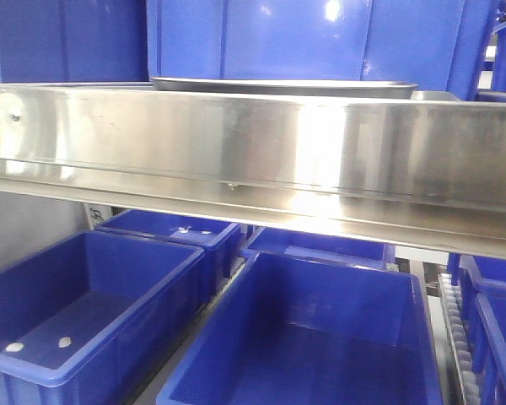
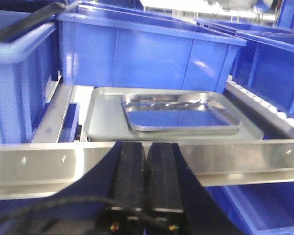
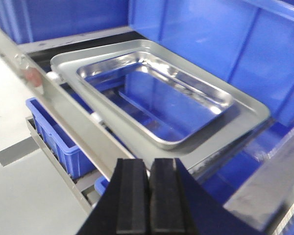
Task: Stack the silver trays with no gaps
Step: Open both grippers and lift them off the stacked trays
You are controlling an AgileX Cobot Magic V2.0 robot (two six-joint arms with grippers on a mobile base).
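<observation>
Black pads of the left gripper [image 2: 146, 178] and the right gripper [image 3: 148, 196] sit pressed together, holding nothing, each just short of the steel rail [image 2: 49, 164]. Beyond it the small tray [image 2: 182, 113] lies inside the large tray [image 2: 105, 115], long axis along the rail, shifted toward one end. Blue bins [image 2: 152, 54] crowd behind; the rail blocks a low approach, and the right arm looks clearly nearer.

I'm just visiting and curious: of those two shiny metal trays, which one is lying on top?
The smaller tray is on top. It rests inside the larger tray, which is wider and shows all around it like a border.
</observation>
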